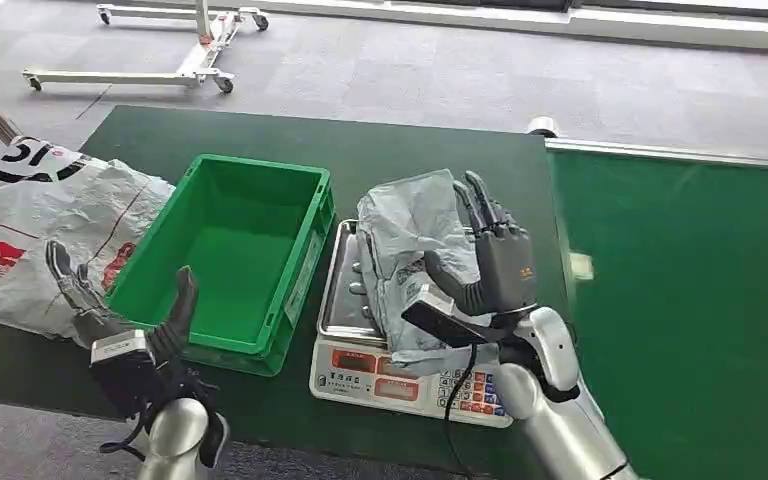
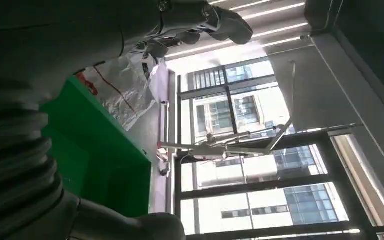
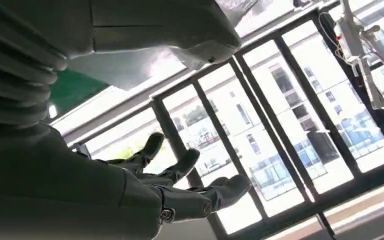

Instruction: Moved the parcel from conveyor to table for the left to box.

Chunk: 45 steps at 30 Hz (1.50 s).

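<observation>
The right hand point(image 1: 495, 262) is open at the grey parcel's right side with fingers extended, the parcel resting on the scale point(image 1: 360, 370) on the tabletop point(image 1: 410, 150). It should be lifting squarely so the slack bag isn't slipping. To its left the left hand point(image 1: 125, 310) is waiting with fingers apart beside the green bin point(image 1: 290, 190); the conveyor point(image 1: 680, 300) is lying to its right, grey carpet beyond.
</observation>
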Each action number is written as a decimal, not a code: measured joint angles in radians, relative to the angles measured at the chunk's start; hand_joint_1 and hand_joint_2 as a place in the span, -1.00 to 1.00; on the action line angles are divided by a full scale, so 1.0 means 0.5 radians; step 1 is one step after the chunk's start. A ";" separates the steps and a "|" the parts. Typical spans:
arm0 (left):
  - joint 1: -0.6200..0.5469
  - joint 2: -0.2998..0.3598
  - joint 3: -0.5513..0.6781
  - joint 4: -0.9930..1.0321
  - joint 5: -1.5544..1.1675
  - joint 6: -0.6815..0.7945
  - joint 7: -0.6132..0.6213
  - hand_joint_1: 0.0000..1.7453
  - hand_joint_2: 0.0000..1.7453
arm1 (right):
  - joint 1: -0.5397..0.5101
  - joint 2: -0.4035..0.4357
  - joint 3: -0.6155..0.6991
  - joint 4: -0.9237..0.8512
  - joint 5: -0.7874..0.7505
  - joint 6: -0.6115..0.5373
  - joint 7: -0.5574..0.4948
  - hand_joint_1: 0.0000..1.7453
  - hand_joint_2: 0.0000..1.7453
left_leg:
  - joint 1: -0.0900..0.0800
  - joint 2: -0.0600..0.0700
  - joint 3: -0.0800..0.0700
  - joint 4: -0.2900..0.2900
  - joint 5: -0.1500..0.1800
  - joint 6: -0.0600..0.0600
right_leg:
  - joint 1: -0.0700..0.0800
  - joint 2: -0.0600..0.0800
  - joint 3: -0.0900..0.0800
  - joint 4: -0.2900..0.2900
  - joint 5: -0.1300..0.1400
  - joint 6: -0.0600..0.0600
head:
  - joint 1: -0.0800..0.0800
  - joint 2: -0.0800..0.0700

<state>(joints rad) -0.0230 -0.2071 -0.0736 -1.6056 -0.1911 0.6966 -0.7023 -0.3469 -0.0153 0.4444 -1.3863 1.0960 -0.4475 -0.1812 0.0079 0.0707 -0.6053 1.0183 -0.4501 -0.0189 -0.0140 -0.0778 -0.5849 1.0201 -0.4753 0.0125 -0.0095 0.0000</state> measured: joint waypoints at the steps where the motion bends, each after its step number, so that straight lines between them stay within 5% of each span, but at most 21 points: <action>1: 0.000 0.000 -0.002 0.001 -0.008 0.000 0.000 -1.00 1.00 | 0.009 -0.005 -0.005 0.001 -0.011 0.000 0.002 -1.00 -1.00 | 0.000 0.000 0.000 0.000 0.000 0.000 | 0.000 0.000 0.000 0.000 0.000 0.000 | 0.000 0.000; 10: 0.003 0.000 -0.005 0.002 -0.033 0.000 0.000 -1.00 1.00 | 0.070 -0.029 -0.074 0.001 -0.149 0.012 -0.031 -1.00 -1.00 | 0.000 0.000 0.000 0.000 0.000 0.000 | 0.000 0.000 0.000 0.000 0.000 0.000 | 0.000 0.000; 15: 0.009 0.000 -0.006 0.002 -0.031 0.000 0.000 -1.00 1.00 | 0.105 -0.029 -0.127 -0.021 -0.223 -0.216 -0.114 -1.00 -1.00 | 0.000 0.002 0.000 0.000 0.000 0.000 | 0.000 0.002 0.000 0.000 0.000 0.000 | 0.001 0.000; 16: 0.009 0.000 -0.007 0.002 -0.031 0.000 0.000 -1.00 1.00 | 0.108 -0.029 -0.134 -0.023 -0.224 -0.219 -0.120 -1.00 1.00 | 0.000 0.002 0.000 0.000 0.000 0.000 | 0.000 0.002 0.000 0.000 0.000 0.000 | 0.000 0.000; 20: 0.008 0.001 -0.017 0.003 -0.012 0.000 0.000 -1.00 1.00 | 0.152 -0.012 -0.186 -0.083 -0.162 -0.390 -0.255 -1.00 1.00 | 0.000 -0.002 -0.001 0.001 0.000 0.000 | 0.000 -0.002 0.000 0.000 0.000 0.000 | 0.001 0.000; 23: -0.017 0.012 -0.099 0.046 -0.127 0.000 0.000 -1.00 1.00 | 0.236 0.210 -0.531 -0.384 -0.050 -0.501 -0.878 -1.00 1.00 | 0.000 -0.001 -0.002 0.001 0.000 0.000 | 0.000 -0.001 -0.003 0.000 0.000 0.000 | -0.001 0.000; 25: -0.077 0.005 -0.164 0.109 -0.315 0.000 -0.002 -1.00 1.00 | 0.243 0.343 -0.741 -0.672 0.007 -0.505 -1.030 -1.00 1.00 | 0.000 -0.006 -0.003 0.001 0.000 0.000 | 0.000 -0.005 -0.002 0.000 0.000 0.000 | 0.000 0.000; 33: -0.533 -0.067 -0.371 0.640 -0.942 -0.026 0.130 -1.00 1.00 | 0.268 0.584 -0.914 -1.454 -0.037 -0.505 -1.032 -1.00 1.00 | -0.003 -0.004 -0.002 0.003 0.000 0.004 | -0.003 -0.004 0.002 0.000 0.002 0.003 | 0.002 0.000; 45: -0.956 -0.115 -0.726 1.205 -1.405 -0.245 0.394 -1.00 1.00 | 0.267 0.590 -0.892 -1.503 -0.092 -0.499 -1.033 -1.00 1.00 | -0.003 -0.001 -0.002 0.004 0.004 0.007 | -0.003 -0.001 0.001 0.000 0.006 0.004 | 0.001 0.000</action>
<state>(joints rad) -0.5010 -0.2647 -0.4368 -1.0033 -0.8934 0.5741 -0.5051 -0.2134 0.2796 -0.0015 -2.1378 1.0498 -0.6970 -0.6977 0.0062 0.0702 -0.6065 1.0204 -0.4481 -0.0152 -0.0154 -0.0782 -0.5846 1.0201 -0.4721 0.0148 -0.0092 0.0000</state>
